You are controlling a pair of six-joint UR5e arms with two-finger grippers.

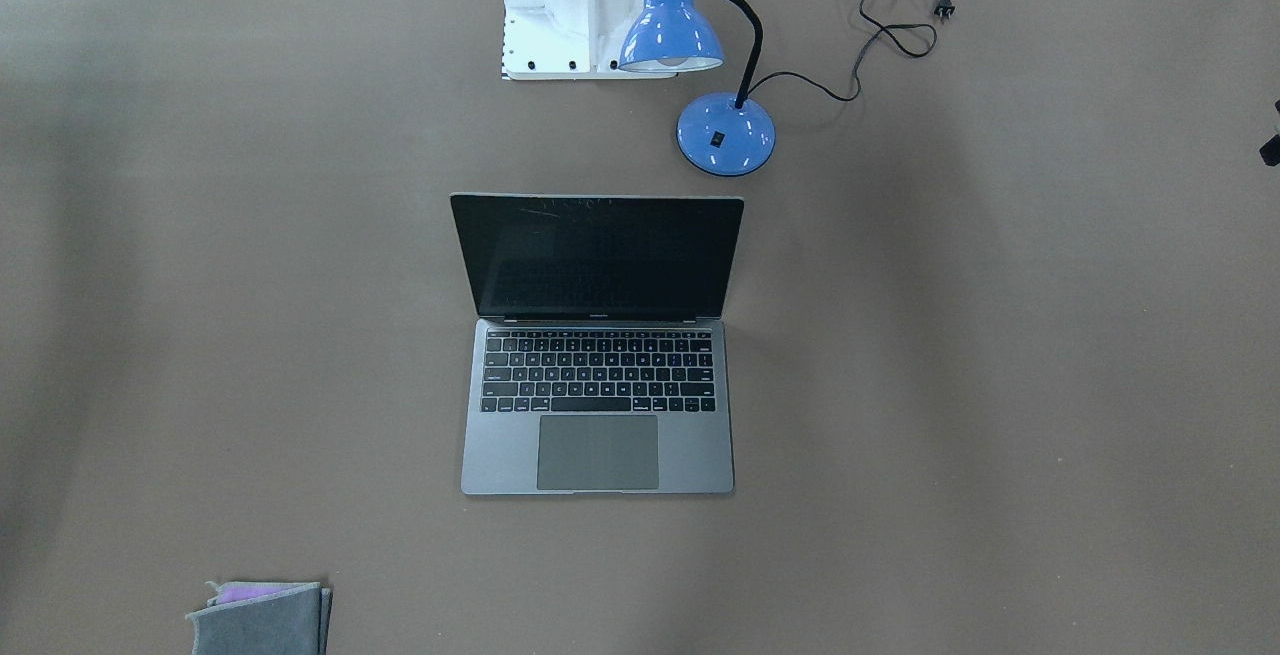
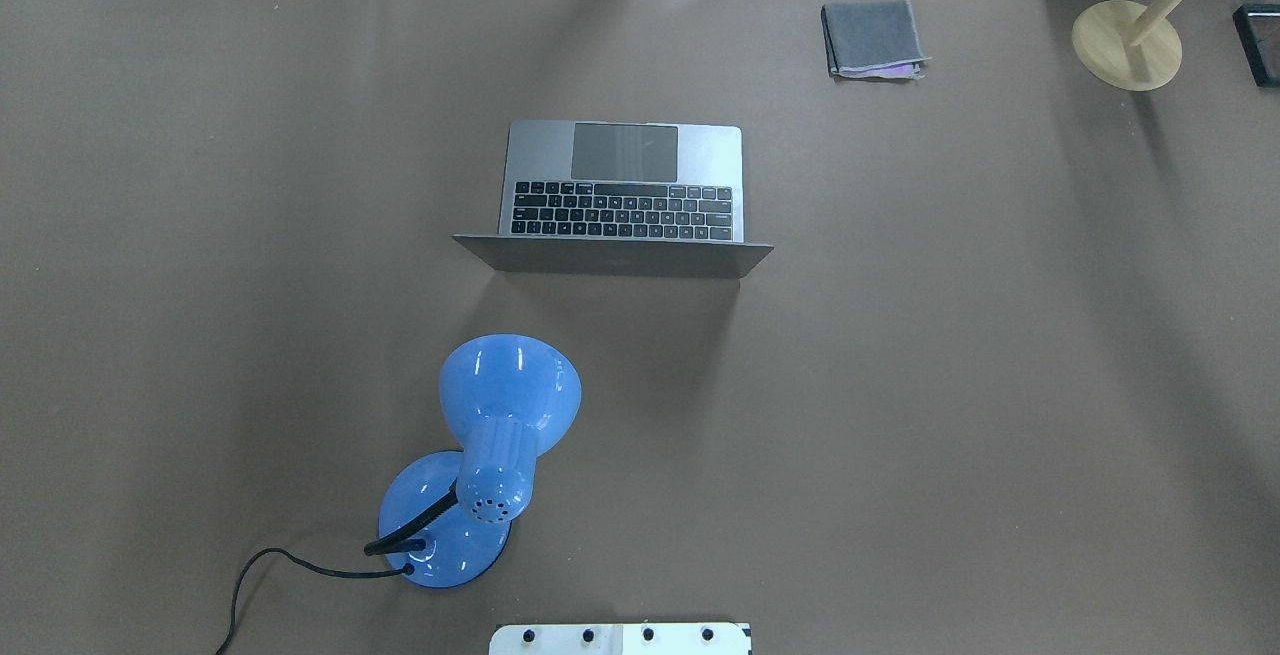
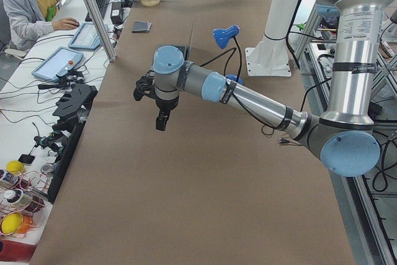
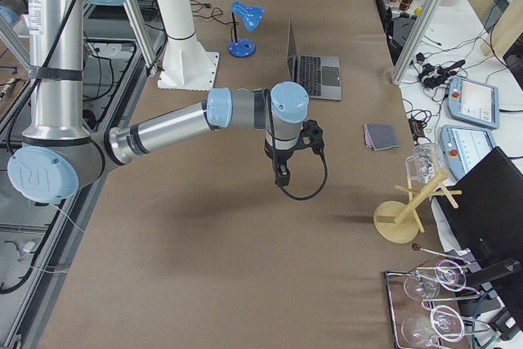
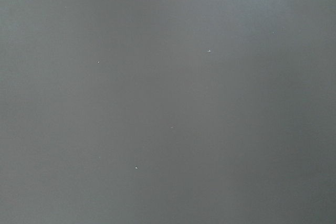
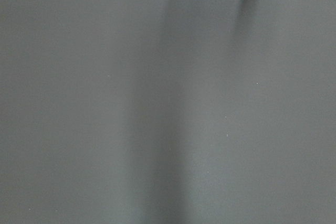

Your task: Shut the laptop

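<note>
The space-grey laptop stands open in the middle of the table. Its black screen is upright and faces away from the robot. It also shows in the overhead view and in the exterior right view. My left gripper points down above bare table, well off the laptop towards the table's left end. My right gripper points down above bare table, well off the laptop towards the right end. Each shows only in a side view, so I cannot tell if it is open or shut. Both wrist views show only bare brown table.
A blue desk lamp stands between the robot base and the laptop lid, its black cord trailing on the table. A folded grey cloth lies at the far side. A wooden stand is at the far right.
</note>
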